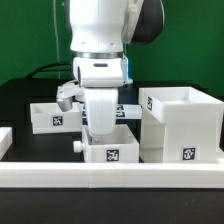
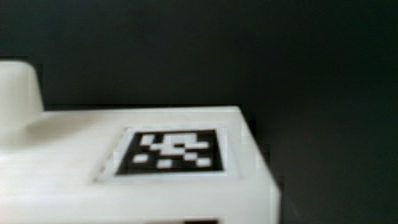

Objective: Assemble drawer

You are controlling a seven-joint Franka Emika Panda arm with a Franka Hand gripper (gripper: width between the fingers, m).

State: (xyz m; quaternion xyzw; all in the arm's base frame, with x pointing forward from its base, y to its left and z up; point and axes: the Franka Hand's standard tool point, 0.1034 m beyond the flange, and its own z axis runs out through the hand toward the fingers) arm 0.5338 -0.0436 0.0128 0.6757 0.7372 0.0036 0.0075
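Observation:
A small white tray with a square tag on its front and a round knob at its side stands at the front centre. My gripper is straight above it, lowered to its rim, and its fingertips are hidden, so I cannot tell whether it grips. In the wrist view the tray's tagged face fills the near field, with the knob beside it. A second small tray stands at the exterior view's left. The large hollow housing stands at the right, touching or nearly touching the front tray.
A long low white border rail runs along the front edge. Another white rail end shows at the far left. A flat white piece lies behind my arm. The table is black.

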